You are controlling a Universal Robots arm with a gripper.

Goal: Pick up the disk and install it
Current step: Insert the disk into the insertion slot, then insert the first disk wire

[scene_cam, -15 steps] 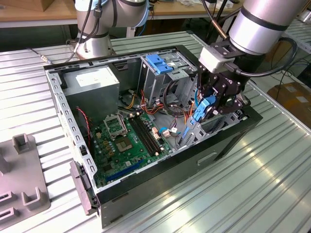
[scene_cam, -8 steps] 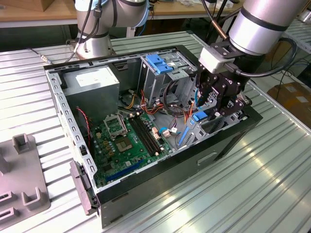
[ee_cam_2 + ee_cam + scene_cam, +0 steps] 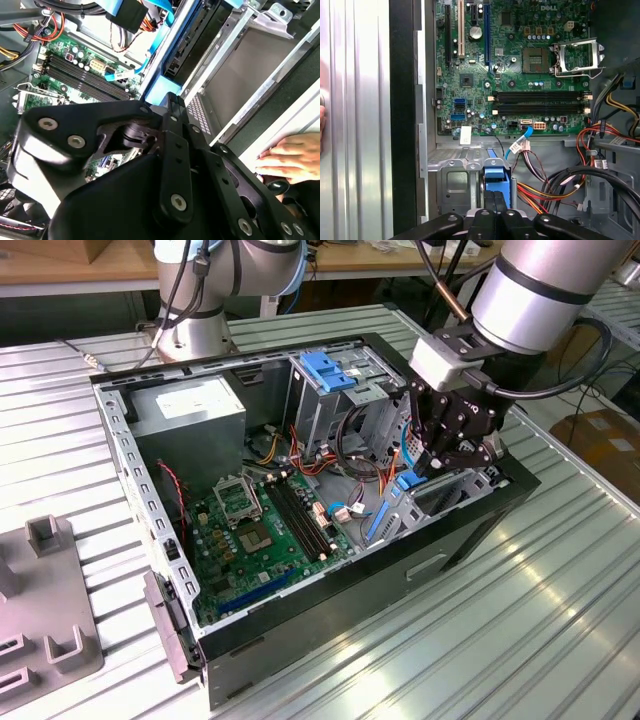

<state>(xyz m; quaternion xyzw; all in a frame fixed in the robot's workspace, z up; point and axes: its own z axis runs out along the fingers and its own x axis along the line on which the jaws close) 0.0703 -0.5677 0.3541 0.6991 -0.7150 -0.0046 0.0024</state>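
An open black computer case (image 3: pixel 300 630) lies on its side on a ribbed metal surface (image 3: pixel 500 640). Inside it are a green motherboard (image 3: pixel 265 525), a grey power supply (image 3: pixel 190 410) in the far corner, a tall grey drive cage (image 3: pixel 375 405) topped by a blue bracket (image 3: pixel 325 370), and loose red, orange and black cables (image 3: pixel 355 455) between them. At the case's front end, toward the exterior view's right, the black gripper (image 3: pixel 432 468) reaches down into a low metal bay (image 3: pixel 452 185). Its fingers are drawn narrow on the blue carrier end of the disk (image 3: pixel 405 482), which stands in that bay beside the motherboard's edge. The first wrist view looks straight down over the blue carrier to the memory slots and the empty processor socket (image 3: pixel 577 57). The second wrist view shows a person's hand (image 3: pixel 292 157) some way off from the case's outer wall. The exterior view shows a grey fixture plate (image 3: pixel 50 610) lying on the surface, well apart from the case.
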